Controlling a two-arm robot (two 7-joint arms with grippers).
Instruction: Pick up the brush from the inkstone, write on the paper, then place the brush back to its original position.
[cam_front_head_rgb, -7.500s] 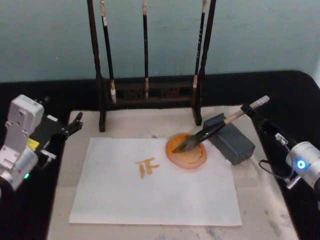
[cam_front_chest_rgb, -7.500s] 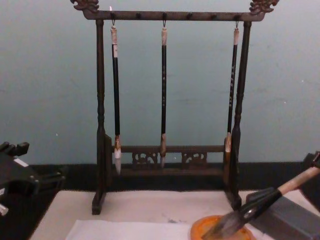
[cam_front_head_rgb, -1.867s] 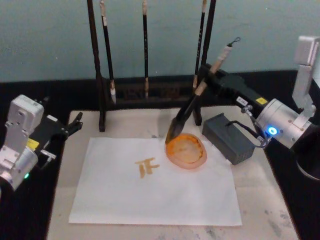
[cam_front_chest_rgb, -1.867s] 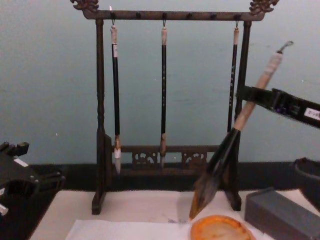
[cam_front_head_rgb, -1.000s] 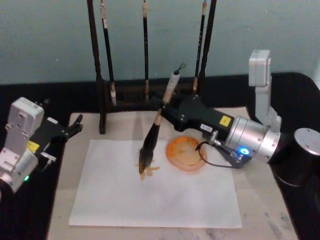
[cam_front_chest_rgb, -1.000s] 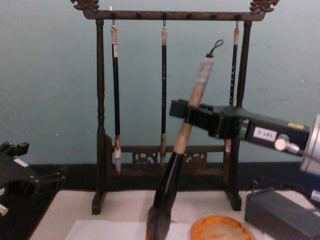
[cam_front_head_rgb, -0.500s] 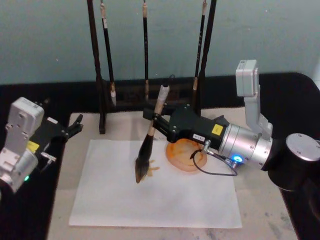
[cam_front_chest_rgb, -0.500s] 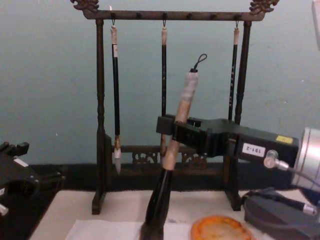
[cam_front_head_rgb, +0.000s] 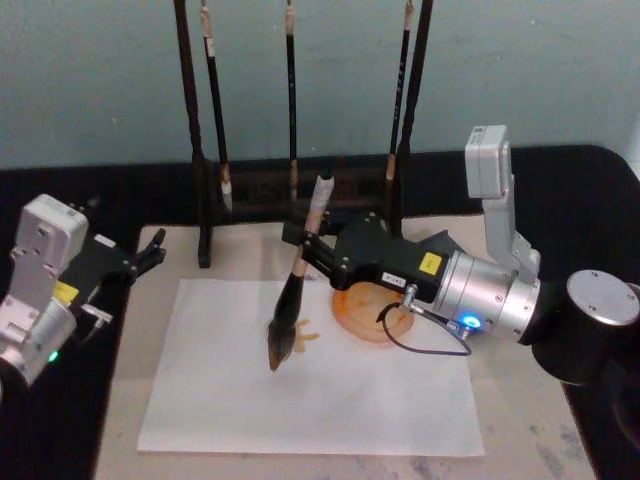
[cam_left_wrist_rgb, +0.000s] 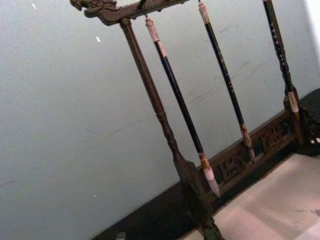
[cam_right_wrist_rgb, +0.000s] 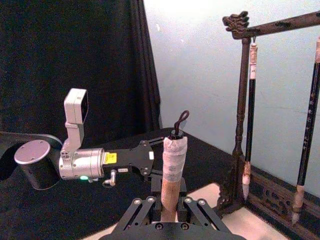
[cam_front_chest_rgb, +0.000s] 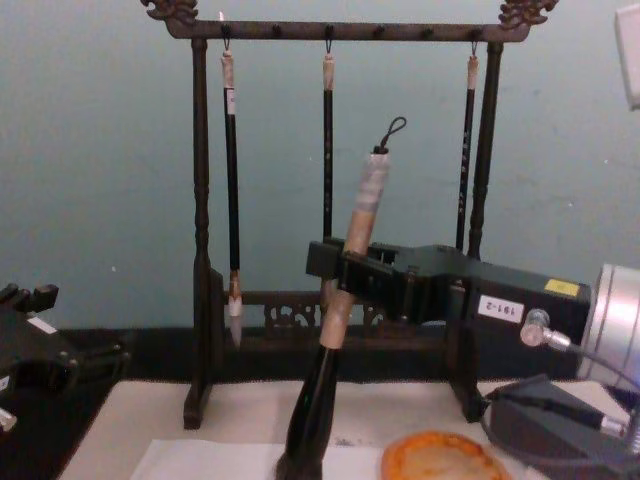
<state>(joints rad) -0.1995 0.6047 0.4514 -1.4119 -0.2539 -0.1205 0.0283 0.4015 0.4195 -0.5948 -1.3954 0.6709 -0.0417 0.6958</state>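
Brush (cam_front_head_rgb: 293, 300) stands steeply over the paper (cam_front_head_rgb: 330, 410), at 9 o'clock of the inkstone (cam_front_head_rgb: 352, 318). Its long axis leans slightly, with the bristle tip pointing down toward 7 o'clock and the cord-loop end up toward 1 o'clock. Right gripper (cam_front_head_rgb: 306, 243) is clenched on its pale handle from 3 o'clock; left gripper (cam_front_head_rgb: 150, 248) sits parked at 9 o'clock of the paper.

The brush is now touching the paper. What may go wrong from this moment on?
1. The right claw presses the brush tip onto the paper, at the orange marks. Nothing seems to hold the sheet down, and the left claw is parked left of the mat, so a stroke may drag or wrinkle it.
2. The right arm hangs low over the inkstone; a sideways stroke might knock it.
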